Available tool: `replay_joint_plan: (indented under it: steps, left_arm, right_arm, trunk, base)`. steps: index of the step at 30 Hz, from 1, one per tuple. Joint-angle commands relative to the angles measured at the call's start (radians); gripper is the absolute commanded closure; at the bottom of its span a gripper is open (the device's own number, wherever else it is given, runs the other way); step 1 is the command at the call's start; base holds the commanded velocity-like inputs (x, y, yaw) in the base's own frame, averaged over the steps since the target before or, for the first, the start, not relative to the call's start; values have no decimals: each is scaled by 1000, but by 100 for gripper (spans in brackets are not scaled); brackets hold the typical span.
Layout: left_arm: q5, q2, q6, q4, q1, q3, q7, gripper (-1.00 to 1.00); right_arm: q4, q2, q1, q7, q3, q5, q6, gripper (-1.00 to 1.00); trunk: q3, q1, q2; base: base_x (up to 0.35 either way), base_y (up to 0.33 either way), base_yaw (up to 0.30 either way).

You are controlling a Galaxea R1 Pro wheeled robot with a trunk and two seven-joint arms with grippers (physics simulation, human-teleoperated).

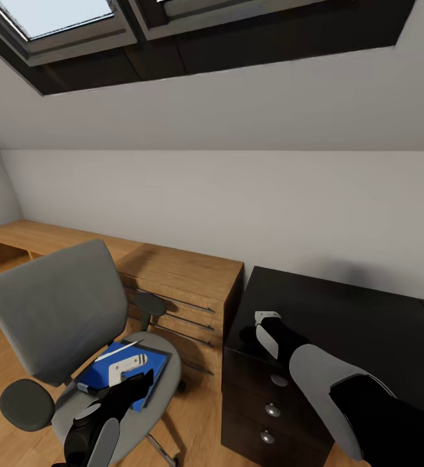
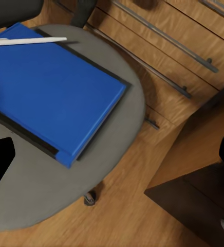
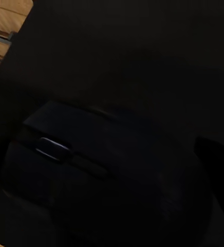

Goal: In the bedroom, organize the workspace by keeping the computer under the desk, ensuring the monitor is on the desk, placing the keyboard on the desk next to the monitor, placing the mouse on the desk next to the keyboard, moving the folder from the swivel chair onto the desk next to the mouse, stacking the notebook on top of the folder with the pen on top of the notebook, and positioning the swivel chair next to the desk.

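Note:
The grey swivel chair [image 1: 56, 305] stands left of the black desk [image 1: 354, 331]. On its seat [image 2: 107, 154] lies a blue notebook [image 2: 50, 87] on top of a thin dark folder [image 2: 27, 136], with a white pen [image 2: 30, 40] across the notebook's far edge. My left gripper [image 1: 129, 375] hovers open just above the notebook [image 1: 153, 366], holding nothing. My right gripper [image 1: 259, 332] is down at the desk's near left corner, right over a dark mouse [image 3: 101, 175] with a scroll wheel. Its fingers cannot be made out against the mouse.
A wooden drawer unit [image 1: 186, 279] with long metal handles stands behind the chair against the white wall. The desk has a column of drawers with round knobs [image 1: 272, 410] under its left end. The ceiling slopes low overhead. The floor is wood.

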Motion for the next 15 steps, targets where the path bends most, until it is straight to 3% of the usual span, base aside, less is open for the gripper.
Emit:
replay_joint_plan:
  steps: [1, 15]
  left_arm:
    - [10, 1, 2, -1, -1, -1, 10, -100]
    - [12, 2, 3, -1, -1, -1, 9, -100]
  right_arm:
    - [-2, 0, 0, -7, 8, -10, 5, 100]
    - [-2, 0, 0, -7, 8, -10, 5, 100]
  trunk:
    - [-1, 0, -1]
    - [-1, 0, -1]
  base:
    - [128, 0, 0]
    - [24, 0, 0]
